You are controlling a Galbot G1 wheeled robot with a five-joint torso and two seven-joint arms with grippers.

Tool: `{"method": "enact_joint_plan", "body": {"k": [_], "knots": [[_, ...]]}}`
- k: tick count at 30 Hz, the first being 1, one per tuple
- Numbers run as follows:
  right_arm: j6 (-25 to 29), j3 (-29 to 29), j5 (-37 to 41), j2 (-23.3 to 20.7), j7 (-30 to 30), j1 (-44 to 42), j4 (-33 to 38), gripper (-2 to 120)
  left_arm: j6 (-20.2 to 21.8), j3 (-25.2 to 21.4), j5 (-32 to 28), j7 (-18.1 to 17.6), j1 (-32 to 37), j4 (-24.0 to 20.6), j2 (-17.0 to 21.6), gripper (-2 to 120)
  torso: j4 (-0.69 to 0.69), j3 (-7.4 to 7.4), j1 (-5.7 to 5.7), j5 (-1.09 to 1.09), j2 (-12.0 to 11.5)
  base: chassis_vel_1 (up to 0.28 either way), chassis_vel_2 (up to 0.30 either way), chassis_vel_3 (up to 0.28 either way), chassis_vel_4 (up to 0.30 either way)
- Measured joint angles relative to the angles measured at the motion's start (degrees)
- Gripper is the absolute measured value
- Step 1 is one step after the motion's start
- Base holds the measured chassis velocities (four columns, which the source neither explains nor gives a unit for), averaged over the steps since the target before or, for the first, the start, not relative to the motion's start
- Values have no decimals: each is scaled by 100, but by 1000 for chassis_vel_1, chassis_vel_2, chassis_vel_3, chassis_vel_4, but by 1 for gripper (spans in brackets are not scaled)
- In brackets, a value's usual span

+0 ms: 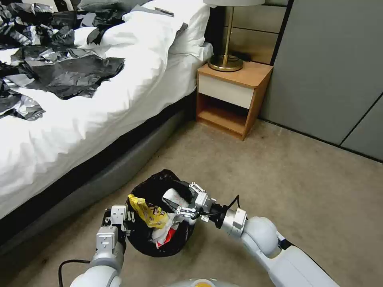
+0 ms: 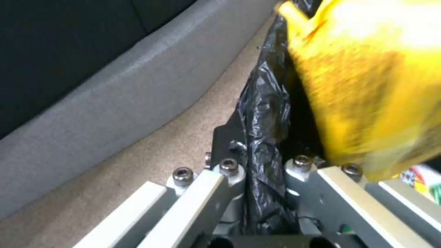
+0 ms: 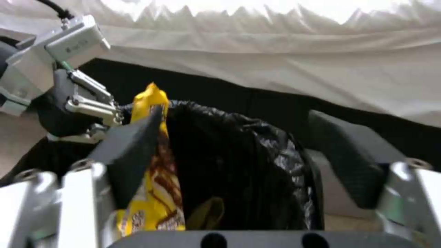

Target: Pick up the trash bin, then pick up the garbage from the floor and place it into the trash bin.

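The trash bin (image 1: pixel 157 185), lined with a black bag, hangs just above the carpet beside the bed. My left gripper (image 1: pixel 128 217) is shut on its left rim; in the left wrist view the bag's rim (image 2: pixel 264 113) runs between the closed fingers (image 2: pixel 229 167). Garbage fills the bin: a yellow snack wrapper (image 1: pixel 148 211) (image 2: pixel 367 86) (image 3: pixel 154 193) stands up, a red-and-white carton (image 1: pixel 167 236) lies lower, and a white piece (image 1: pixel 174 195) is on top. My right gripper (image 1: pixel 177 201) (image 3: pixel 236 120) is over the bin's mouth, open, clear of the wrapper.
The bed (image 1: pixel 79 119) with white bedding and loose black bags (image 1: pixel 68 75) runs along the left. A wooden nightstand (image 1: pixel 233 95) with a brass lamp (image 1: pixel 226 59) stands ahead. Grey wall panels (image 1: pixel 331 71) close the right. Bare carpet (image 1: pixel 303 191) stretches ahead and right.
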Motion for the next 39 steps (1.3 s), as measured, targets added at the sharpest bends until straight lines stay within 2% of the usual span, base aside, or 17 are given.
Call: {"method": "enact_joint_plan", "body": {"k": [4,7,14,22,25,27,28,31,36,39], "knots": [[-9,-5,1,3,7,0,19,92,0,15,3,0,6,-2,-5,3,0,0,0,0,0,0,0,0,0],[-22,-12,1,4,13,2,42,105,0,41,27,0,38,-2,-8,3,0,0,0,0,0,0,0,0,0],[-41,-32,1,-3,16,14,79,113,0,83,63,2,66,-12,-13,3,0,0,0,0,0,0,0,0,0],[-34,12,12,-7,70,20,209,114,1,72,67,3,72,-22,-2,3,0,0,0,0,0,0,0,0,0],[-56,185,152,22,408,-3,843,110,0,21,60,6,46,16,21,3,0,0,0,0,0,0,0,0,0],[-71,217,185,29,476,-15,968,109,0,14,58,6,41,29,22,3,0,0,0,0,0,0,0,0,0],[-126,353,297,76,753,-83,1422,106,0,3,51,7,29,56,26,3,1,0,0,-1,0,0,0,0,0],[-209,627,369,185,1211,-297,2011,101,0,-15,36,6,-2,81,28,3,1,0,0,-1,0,0,0,0,0],[-224,1034,250,323,1567,-628,2366,100,1,-33,15,9,-32,97,32,3,0,-1,0,-1,0,0,0,0,0],[-142,1706,-20,562,1963,-1245,2474,100,5,-55,-12,11,-45,103,43,3,-1,-1,0,0,0,0,0,0,0]]}}
